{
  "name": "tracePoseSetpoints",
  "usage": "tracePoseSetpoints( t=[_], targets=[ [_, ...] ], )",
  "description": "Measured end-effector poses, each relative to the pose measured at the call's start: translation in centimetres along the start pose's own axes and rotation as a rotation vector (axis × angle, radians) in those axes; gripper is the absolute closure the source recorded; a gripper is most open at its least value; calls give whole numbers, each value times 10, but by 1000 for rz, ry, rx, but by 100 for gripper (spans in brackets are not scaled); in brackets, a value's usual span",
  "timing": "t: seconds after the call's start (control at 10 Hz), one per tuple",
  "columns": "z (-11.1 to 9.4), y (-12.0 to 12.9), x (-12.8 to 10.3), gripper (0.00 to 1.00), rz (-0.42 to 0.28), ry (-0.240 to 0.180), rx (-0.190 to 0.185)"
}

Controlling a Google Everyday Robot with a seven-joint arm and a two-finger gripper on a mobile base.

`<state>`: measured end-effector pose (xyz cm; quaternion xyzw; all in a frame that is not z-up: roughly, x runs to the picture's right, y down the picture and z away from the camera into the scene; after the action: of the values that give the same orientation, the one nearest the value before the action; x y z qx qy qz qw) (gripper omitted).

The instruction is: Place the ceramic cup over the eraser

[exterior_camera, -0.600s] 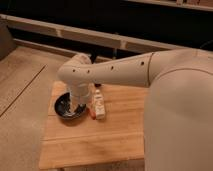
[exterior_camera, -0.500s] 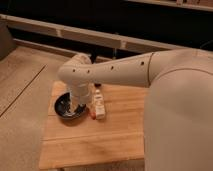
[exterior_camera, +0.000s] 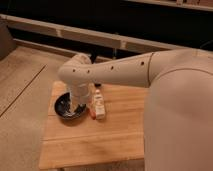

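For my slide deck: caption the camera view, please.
Gripper hangs over the black bowl on the wooden table, white bottle just beside the bowl.

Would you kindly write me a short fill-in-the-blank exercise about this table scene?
1. The gripper hangs over the ____ bowl.
2. The bowl stands on a ____ table.
3. The white bottle lies on the picture's ____ side of the bowl.
Missing words: black; wooden; right.
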<state>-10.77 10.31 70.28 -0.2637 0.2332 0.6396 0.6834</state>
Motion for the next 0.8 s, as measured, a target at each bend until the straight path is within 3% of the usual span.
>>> tracePoseSetpoints(
  t=[0.6,0.7,0.8],
  targets=[
    [-1,0,-1,35,-3,-5,3],
    [-5,-1,-8,35,-11,-31,16],
    [-13,4,-23,35,-37,-87,35]
  ],
)
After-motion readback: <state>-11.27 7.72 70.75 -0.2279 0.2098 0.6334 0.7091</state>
